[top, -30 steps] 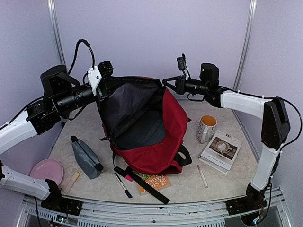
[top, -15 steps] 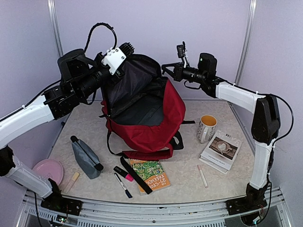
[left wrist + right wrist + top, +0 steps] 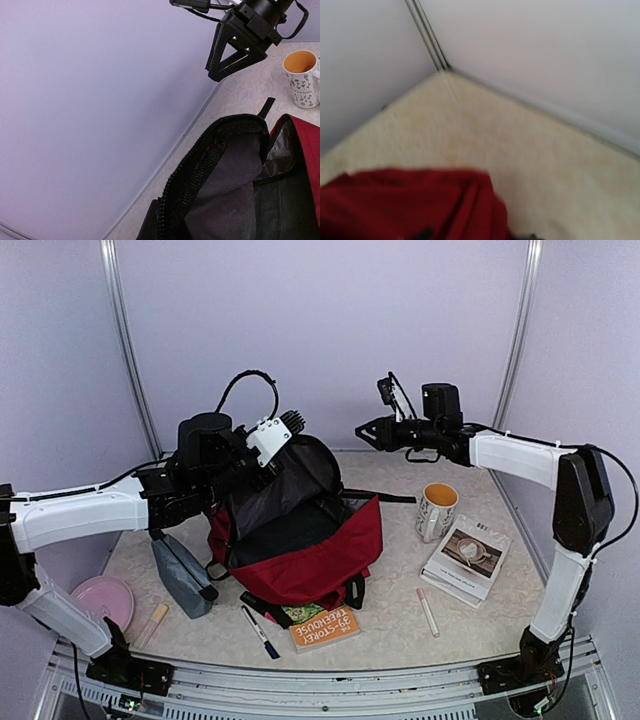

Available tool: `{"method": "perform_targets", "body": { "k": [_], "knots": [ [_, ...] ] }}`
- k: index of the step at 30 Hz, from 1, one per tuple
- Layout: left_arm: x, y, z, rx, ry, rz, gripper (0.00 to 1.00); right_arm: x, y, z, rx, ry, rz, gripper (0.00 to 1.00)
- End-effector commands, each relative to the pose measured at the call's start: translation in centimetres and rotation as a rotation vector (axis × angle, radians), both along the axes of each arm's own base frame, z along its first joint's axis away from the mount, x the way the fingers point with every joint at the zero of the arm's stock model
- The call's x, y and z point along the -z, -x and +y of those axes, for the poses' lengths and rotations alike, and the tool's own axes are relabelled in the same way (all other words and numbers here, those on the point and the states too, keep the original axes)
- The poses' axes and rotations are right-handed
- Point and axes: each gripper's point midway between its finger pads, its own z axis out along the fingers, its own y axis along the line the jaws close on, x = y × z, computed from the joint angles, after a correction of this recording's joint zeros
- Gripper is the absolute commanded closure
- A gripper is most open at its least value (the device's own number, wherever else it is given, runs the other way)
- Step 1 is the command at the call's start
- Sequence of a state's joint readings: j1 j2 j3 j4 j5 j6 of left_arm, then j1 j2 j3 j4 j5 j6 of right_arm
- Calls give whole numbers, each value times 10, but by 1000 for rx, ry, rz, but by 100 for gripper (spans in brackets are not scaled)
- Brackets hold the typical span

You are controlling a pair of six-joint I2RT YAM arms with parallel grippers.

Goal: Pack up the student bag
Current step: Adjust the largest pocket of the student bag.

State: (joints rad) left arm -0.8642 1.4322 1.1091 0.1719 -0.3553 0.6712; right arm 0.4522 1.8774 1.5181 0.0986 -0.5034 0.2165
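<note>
The student bag, a dark red backpack with its main compartment unzipped, slumps on the table in the middle. My left gripper is shut on the bag's black zippered top rim and holds the flap up; its fingertips show at the bottom edge of the left wrist view. My right gripper hangs in the air behind and right of the bag, apart from it, holding nothing. It also shows in the left wrist view. The blurred right wrist view shows red bag fabric below.
A grey pencil pouch and a pink plate lie front left. An orange book, markers and a tube lie in front. A mug and a white book are on the right.
The right gripper has let go of the bag's rim and stayed up. My left arm has swung forward and down with the rim, and the bag has sunk onto the table.
</note>
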Motion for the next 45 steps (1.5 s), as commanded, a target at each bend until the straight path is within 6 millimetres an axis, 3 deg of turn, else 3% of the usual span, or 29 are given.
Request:
{"method": "perform_targets", "body": {
  "k": [1,6,10,13,17,20,23,25,26,27,30,32,37,42,45],
  "knots": [
    [-8,6,-4,3,149,38,100,-16,57,0,-17,129,-49,51],
    [-4,-12,9,-86,175,75,100,25,132,25,-128,237,23,53],
    [-26,-47,32,-196,219,65,100,34,176,38,-196,173,79,52],
    [-50,-76,54,-288,217,13,100,42,194,39,-179,183,145,52],
    [-95,-101,80,-369,236,-78,100,59,209,23,-71,258,244,52],
    [-118,-104,91,-393,231,-143,100,84,233,17,-23,361,308,47],
    [-127,-98,90,-366,235,-163,100,109,258,22,-14,456,361,33],
    [-121,-91,83,-315,234,-153,100,128,273,28,-22,492,401,19],
    [-111,-88,80,-302,222,-140,100,139,282,33,-37,515,409,5],
    [-101,-86,78,-296,208,-127,100,148,289,38,-50,539,406,1],
    [-77,-81,75,-285,202,-83,100,169,304,56,-46,614,390,0],
    [-64,-79,76,-283,207,-55,100,174,313,80,-93,680,312,0],
    [-45,-73,77,-264,221,-8,100,199,336,126,-219,791,249,0],
    [-38,-66,75,-232,218,15,100,231,331,127,-183,913,221,0],
    [-37,-61,75,-210,232,23,100,252,322,107,-115,1042,212,2]
  ]
}}
